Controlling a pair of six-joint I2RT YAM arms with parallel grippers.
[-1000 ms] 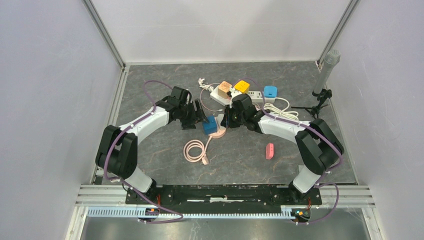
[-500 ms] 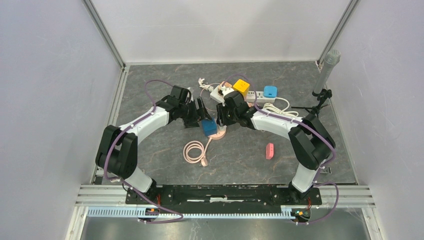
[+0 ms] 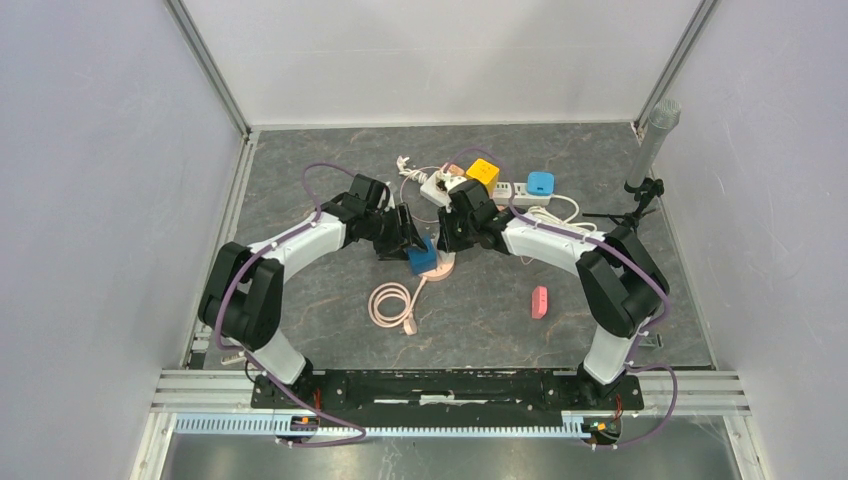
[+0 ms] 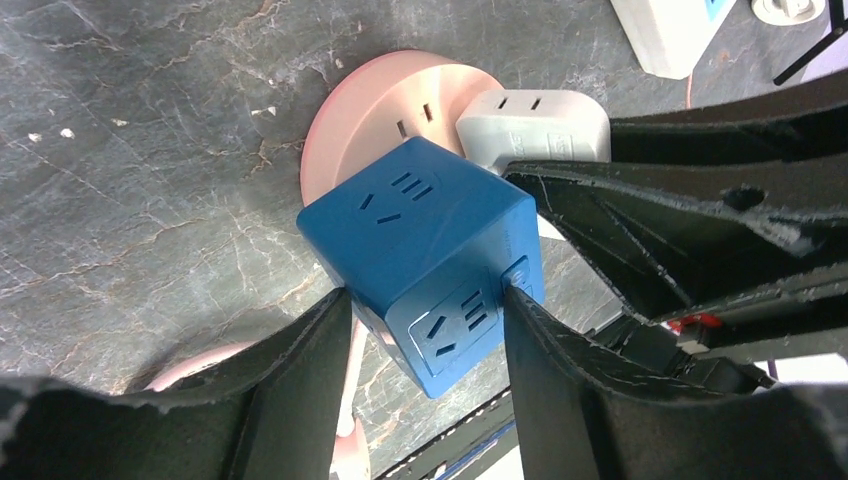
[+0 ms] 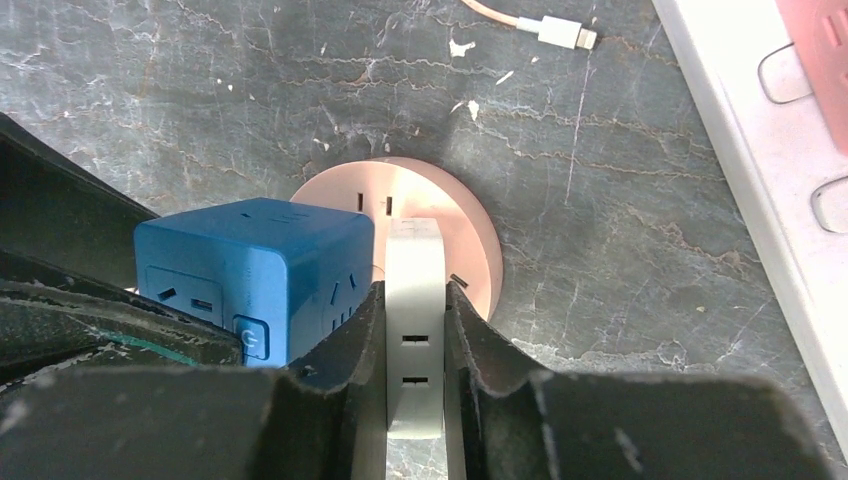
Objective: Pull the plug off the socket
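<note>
A round pink socket [image 3: 441,268] lies mid-table with a blue cube plug [image 3: 422,257] and a white flat plug on it. In the left wrist view my left gripper [image 4: 425,300] is part open around the blue cube [image 4: 420,240], one finger on each side; the pink socket [image 4: 370,120] and white plug [image 4: 535,120] lie beyond. In the right wrist view my right gripper [image 5: 414,290] is shut on the white plug [image 5: 413,300], which stands on the pink socket [image 5: 465,215] beside the blue cube [image 5: 250,260]. Both grippers meet over the socket in the top view, left [image 3: 410,243] and right [image 3: 450,238].
A white power strip [image 3: 500,190] with a yellow cube [image 3: 483,172] and a blue plug [image 3: 541,183] lies behind. A coiled pink cable [image 3: 390,300] lies in front. A small pink piece [image 3: 540,301] lies at the right. A grey cylinder on a stand [image 3: 652,140] is far right.
My left gripper has moved right and partly closed around the blue cube. My right gripper has closed on the white plug. The socket has stayed in place.
</note>
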